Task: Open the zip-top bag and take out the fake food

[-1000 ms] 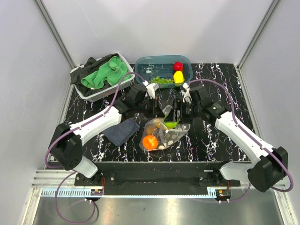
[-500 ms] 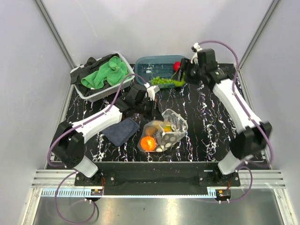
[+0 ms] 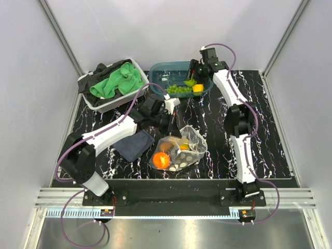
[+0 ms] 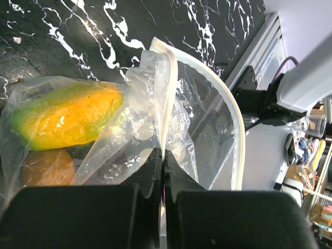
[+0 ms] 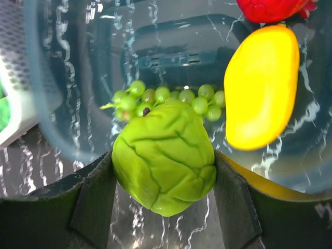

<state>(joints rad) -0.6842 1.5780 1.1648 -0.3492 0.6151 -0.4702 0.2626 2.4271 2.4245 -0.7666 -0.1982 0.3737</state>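
Note:
The zip-top bag (image 3: 189, 148) lies open at the table's near middle, with an orange fruit (image 3: 161, 160) and other pieces inside. My left gripper (image 3: 174, 124) is shut on the bag's upper edge (image 4: 161, 129). Its wrist view shows a yellow-green piece (image 4: 67, 116) and a brown piece (image 4: 49, 166) through the plastic. My right gripper (image 3: 191, 79) holds a wrinkled lime-green fruit (image 5: 163, 155) between its fingers, over the teal tub (image 3: 155, 72). Below it in the tub lie green grapes (image 5: 166, 98), a yellow fruit (image 5: 262, 88) and a red fruit (image 5: 270, 8).
A white basket (image 3: 98, 106) with a green cloth (image 3: 116, 80) and dark cloths stands at the back left. A dark blue cloth (image 3: 134, 145) lies left of the bag. The teal tub's near rim (image 5: 62, 104) is under the right gripper.
My right arm carried the green fruit from the bag's mouth back to above the teal tub. The bag sagged a little toward the near left. The left gripper kept its hold.

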